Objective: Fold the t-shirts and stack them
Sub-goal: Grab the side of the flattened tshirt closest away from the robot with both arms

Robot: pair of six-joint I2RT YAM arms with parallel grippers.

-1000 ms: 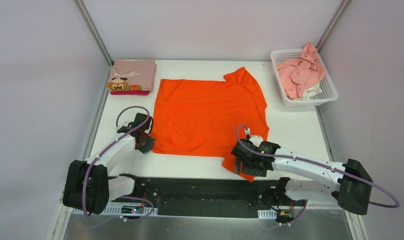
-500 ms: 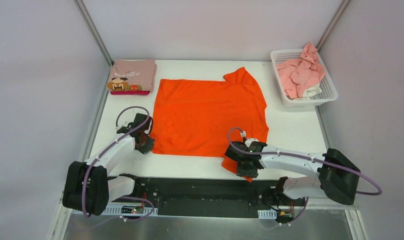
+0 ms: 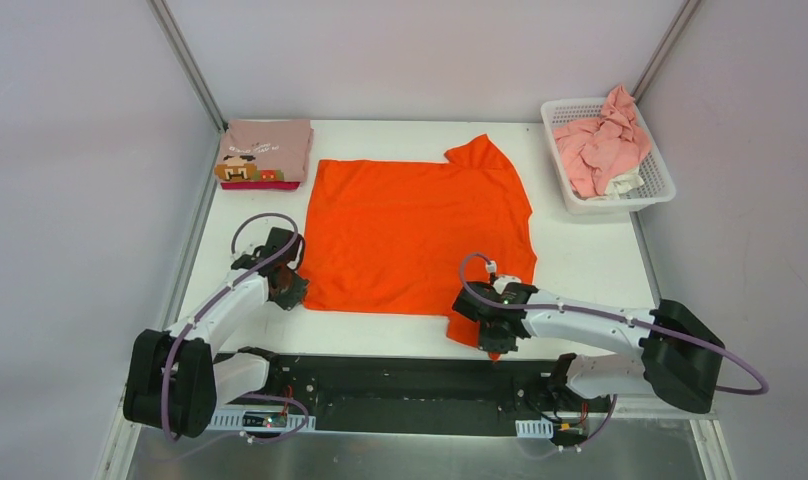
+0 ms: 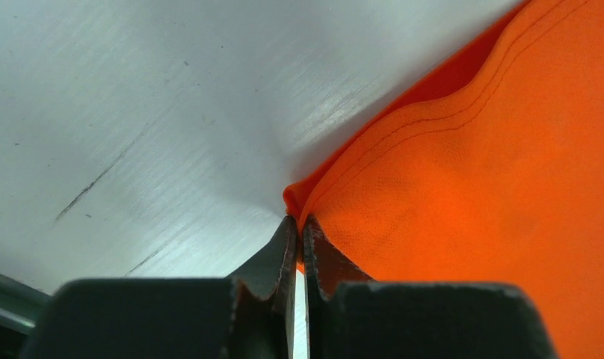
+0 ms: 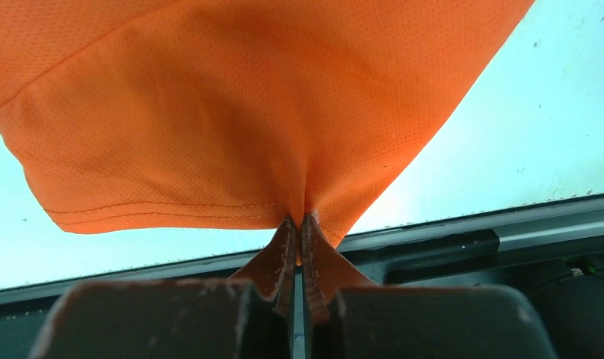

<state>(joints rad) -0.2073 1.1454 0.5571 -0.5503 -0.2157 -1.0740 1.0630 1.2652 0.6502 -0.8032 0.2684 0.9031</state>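
Orange shirt (image 3: 420, 235) lying spread flat on the surface (image 3: 590, 265). The left end effector (image 4: 297, 243) is closed on its near-left hem corner, the right end effector (image 5: 297, 239) on its near-right corner (both thin pinches). Risk: the cloth slips free, or unequal lifting skews the fold. Both arms reach forward, wrists low.

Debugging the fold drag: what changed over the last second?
The right hand, shut on the near sleeve of the orange shirt, drew slightly left; the shirt crept left with it. The left hand kept its grip on the near-left corner. Folded stack and basket stayed put.
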